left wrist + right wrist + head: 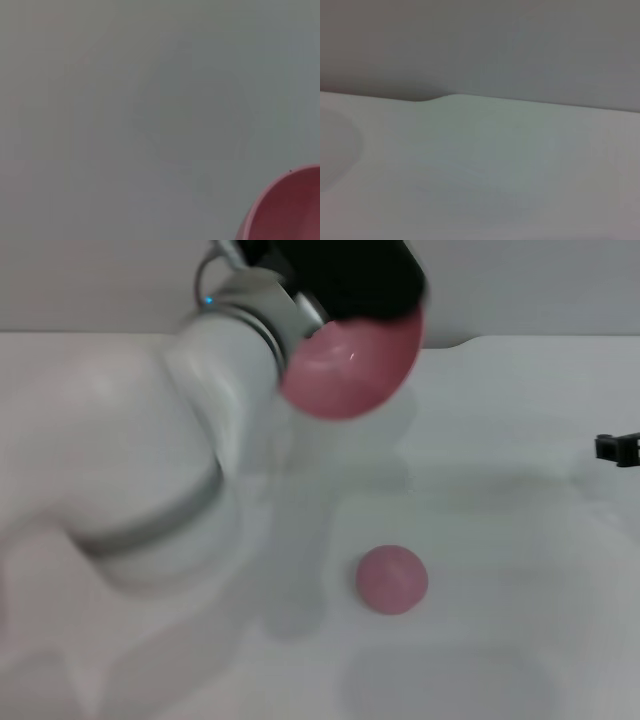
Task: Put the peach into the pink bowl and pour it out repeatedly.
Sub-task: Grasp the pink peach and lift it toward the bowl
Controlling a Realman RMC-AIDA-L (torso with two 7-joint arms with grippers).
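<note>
Peach (392, 580) lies on the white table (500, 440); the left gripper (340, 285) holds the tilted pink bowl (350, 365) above. Right gripper (617, 448): cannot tell.

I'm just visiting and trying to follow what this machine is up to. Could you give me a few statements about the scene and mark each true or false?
1. The peach lies on the table. True.
2. The pink bowl stands on the table. False: the left arm holds it up in the air.
3. The peach is inside the bowl. False: it lies outside, on the table.
4. The right gripper is at the table's right edge, away from the peach. True.
</note>
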